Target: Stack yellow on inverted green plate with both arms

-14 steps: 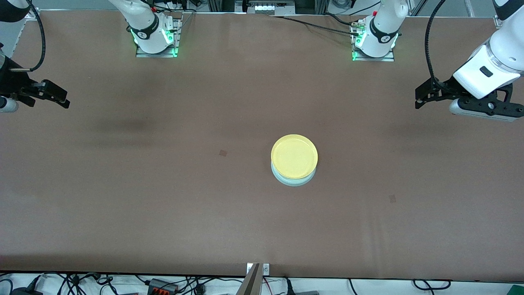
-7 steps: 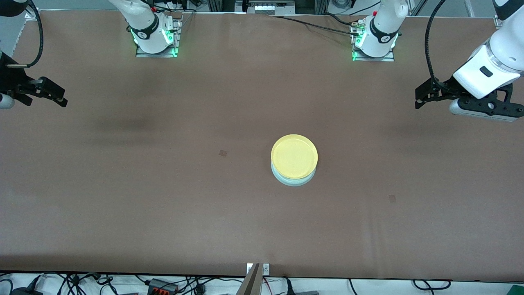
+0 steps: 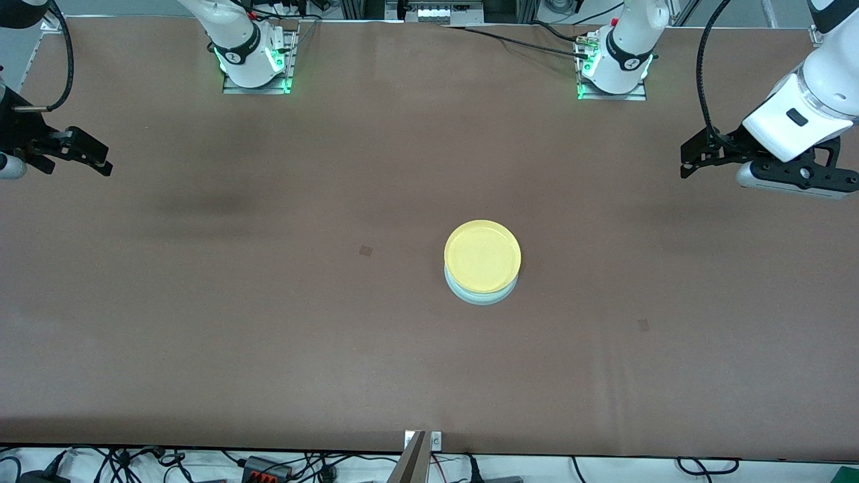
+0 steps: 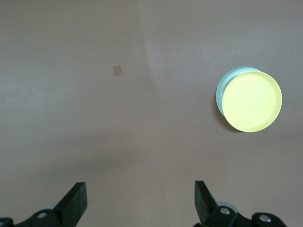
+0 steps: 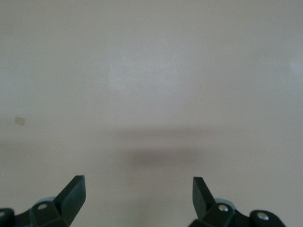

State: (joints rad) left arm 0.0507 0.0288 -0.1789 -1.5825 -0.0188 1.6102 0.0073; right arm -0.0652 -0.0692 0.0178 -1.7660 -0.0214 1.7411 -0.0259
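1. Writing or brand marks cannot be made out anywhere on the plates or the desk (image 3: pixel 268 335).
2. Yellow plate (image 3: pixel 482 255): round, shallow, plain, with a low raised rim, facing up.
3. It sits on top of the green plate (image 3: pixel 480 297), of which only a pale mint crescent shows at the edge nearer the front camera; in the left wrist view the same crescent peeks out along one side of the yellow plate (image 4: pixel 251 101), where the green plate (image 4: pixel 221 90) shows as a thin band.
4. The stack lies near the middle of the brown desk, somewhat toward the left arm's end.
5. Left gripper (image 3: pixel 686 159) hangs over the desk at the left arm's end, well apart from the stack; its fingers (image 4: pixel 75 204) stand wide apart with nothing between them.
6. Right gripper (image 3: pixel 100 161) hangs over the desk at the right arm's end, even farther from the stack; its fingers (image 5: pixel 73 191) are also spread wide and hold nothing, and its wrist view shows only bare desk.
7. Two small dark square marks lie on the desk, one (image 3: pixel 365 250) beside the stack toward the right arm's end, one (image 3: pixel 643 325) toward the left arm's end and nearer the front camera.
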